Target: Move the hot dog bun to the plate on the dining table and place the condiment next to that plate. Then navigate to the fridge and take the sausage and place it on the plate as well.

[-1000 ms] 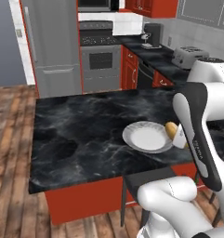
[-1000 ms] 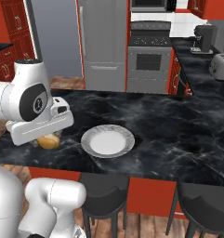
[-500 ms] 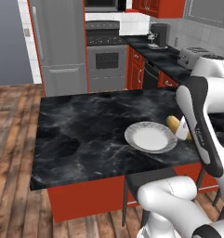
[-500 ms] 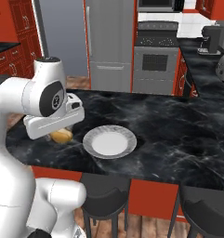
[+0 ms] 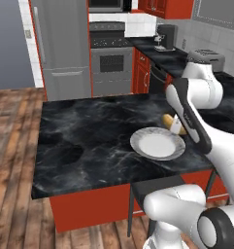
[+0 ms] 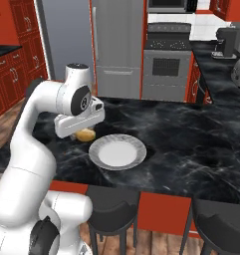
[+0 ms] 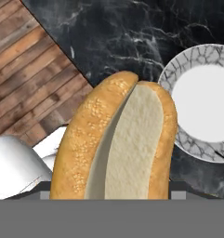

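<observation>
Status: first step in progress. The hand (image 6: 80,130) is clamped on the bun (image 7: 118,144) and holds it above the counter (image 5: 84,136), just beside the plate (image 5: 157,144), near the counter's edge. The plate is bare, so the bun is not yet delivered. Remaining, going by the task: set the bun on the plate, place the condiment beside it, then drive to the fridge (image 5: 62,46) for the sausage. The fridge doors appear shut.

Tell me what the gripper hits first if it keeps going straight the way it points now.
Probably the dining table: the gripper, holding the hot dog bun, points down at the black top just beside the plate, near the table's edge. Depth is unclear.
</observation>
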### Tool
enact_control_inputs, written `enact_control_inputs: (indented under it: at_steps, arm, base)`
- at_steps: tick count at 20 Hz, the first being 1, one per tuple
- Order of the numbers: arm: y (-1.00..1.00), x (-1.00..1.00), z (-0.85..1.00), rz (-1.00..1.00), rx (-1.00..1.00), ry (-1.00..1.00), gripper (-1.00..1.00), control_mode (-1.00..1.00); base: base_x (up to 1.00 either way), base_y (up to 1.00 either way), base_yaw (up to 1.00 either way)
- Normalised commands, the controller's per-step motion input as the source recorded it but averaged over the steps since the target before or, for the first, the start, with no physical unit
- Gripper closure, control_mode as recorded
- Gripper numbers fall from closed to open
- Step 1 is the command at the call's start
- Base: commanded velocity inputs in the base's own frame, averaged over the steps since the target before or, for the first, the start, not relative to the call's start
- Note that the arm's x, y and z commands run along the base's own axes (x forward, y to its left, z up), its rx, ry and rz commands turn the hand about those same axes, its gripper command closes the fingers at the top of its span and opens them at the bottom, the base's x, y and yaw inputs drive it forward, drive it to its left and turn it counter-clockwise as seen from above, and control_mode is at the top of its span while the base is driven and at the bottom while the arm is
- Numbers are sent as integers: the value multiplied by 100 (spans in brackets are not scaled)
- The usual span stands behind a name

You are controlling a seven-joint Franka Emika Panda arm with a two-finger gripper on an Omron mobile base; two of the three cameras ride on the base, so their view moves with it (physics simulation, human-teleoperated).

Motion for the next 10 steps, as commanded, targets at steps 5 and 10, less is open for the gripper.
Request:
enact_control_inputs:
  at_steps: [5, 10]
  arm:
    - [-14, 69, -80, 6, 0, -7, 100, -100]
    - [-9, 33, -74, 1, 0, 0, 100, -100]
  base:
    - [0, 0, 0]
    - [0, 0, 0]
